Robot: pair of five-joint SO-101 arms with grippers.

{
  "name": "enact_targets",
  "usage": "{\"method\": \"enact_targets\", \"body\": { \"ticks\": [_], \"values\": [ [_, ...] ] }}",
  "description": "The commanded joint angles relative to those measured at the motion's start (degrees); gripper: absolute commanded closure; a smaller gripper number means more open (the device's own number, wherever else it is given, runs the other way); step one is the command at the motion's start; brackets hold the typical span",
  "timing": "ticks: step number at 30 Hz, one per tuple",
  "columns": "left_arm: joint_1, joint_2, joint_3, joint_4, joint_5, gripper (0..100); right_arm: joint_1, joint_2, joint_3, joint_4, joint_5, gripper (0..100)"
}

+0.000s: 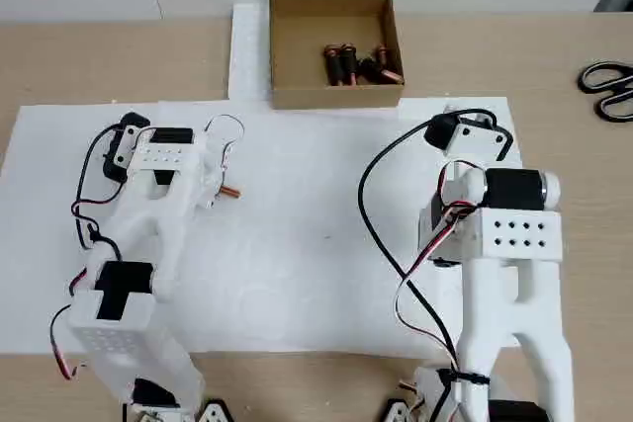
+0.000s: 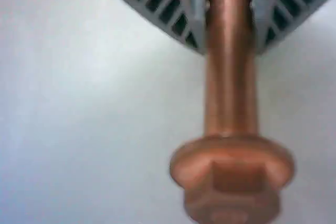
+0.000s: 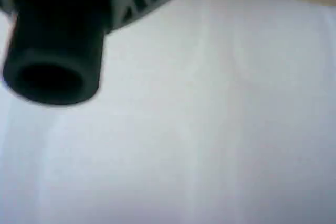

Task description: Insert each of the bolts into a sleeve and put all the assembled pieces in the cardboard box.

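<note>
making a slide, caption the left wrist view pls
Left gripper holding a copper bolt by its shank, flanged hex head toward the camera, over white paper.

The left pincer [image 2: 231, 3] grips the bolt [image 2: 231, 103], the right pincer [image 1: 463, 145] the sleeve [image 3: 52, 61], both over the paper sheet [image 1: 297, 274]. Beyond and between them stands the cardboard box [image 1: 282, 46] with assembled pieces [image 1: 358, 64] inside. Scissors [image 1: 608, 91] lie on the worktop [image 1: 99, 56], outward of the right pincer.
</note>
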Motion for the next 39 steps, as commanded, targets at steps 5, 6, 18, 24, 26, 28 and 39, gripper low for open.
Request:
{"method": "enact_targets", "body": {
  "ticks": [5,6,18,24,26,28,39],
  "values": [
    [-1.32,0.18,-0.75,2.29,0.26,99,-0.04,0.13,-2.64,-0.84,-0.44,99.6],
    [-1.32,0.18,-1.36,3.43,0.26,99,-0.04,0.13,-2.64,-0.84,-0.35,99.6],
    [-1.49,0.18,-15.96,21.45,-7.12,99,0.04,-0.13,-2.64,-0.75,-0.26,99.6],
    [-1.58,0.18,-22.9,25.23,-13.98,99,0.04,-0.22,-2.64,-0.57,-0.26,99.6],
    [-1.58,0.18,-24.92,27.25,-17.58,99,0.04,-0.22,-2.64,-0.48,-0.26,99.6],
    [-1.58,0.18,-26.15,29.1,-21.36,99,0.13,-0.22,-2.64,-0.31,-0.26,99.6],
    [-1.67,0.62,-26.95,36.31,-59.52,99,5.05,-0.31,-2.64,-0.22,1.58,99.6]
  ]
}}
